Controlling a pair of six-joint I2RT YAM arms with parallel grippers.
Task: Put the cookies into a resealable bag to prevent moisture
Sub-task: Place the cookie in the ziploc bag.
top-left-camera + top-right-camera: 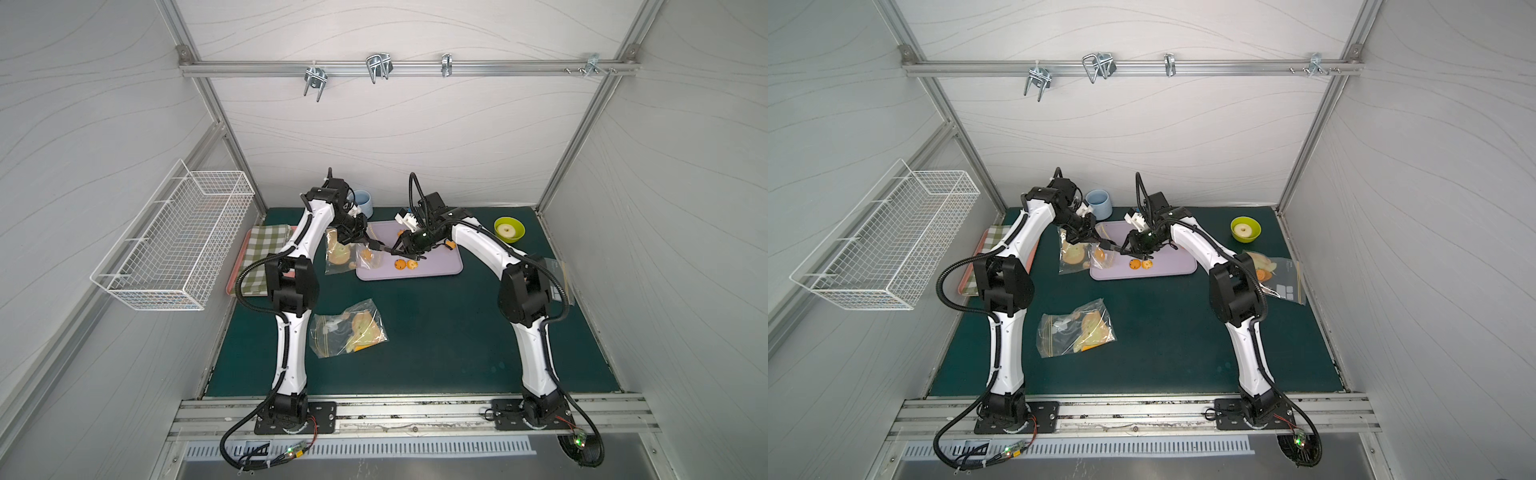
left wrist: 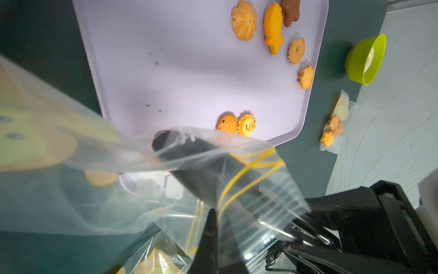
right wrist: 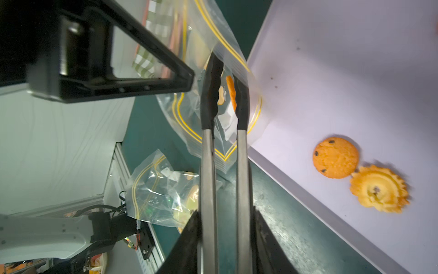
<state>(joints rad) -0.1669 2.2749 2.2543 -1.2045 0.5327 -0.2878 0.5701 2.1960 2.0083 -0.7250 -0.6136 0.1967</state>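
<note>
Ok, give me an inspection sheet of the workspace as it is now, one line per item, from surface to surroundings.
Surface: dark green mat, no spills seen; lavender tray with a few dark crumbs.
Job's things: cookies loose on the tray; resealable bag lifted at the tray's edge, mouth open; the tips of the tongs open at the mouth.
Clutter: front bag and side bag, both filled; green bowl; blue cup; checked cloth.
Grippers: left gripper shut on the resealable bag; right gripper part open on the tongs.
Cables: black conduit loops off both arms and trails past the bases.
Surroundings: wire basket on the side wall; hooks on the back rail.
</note>
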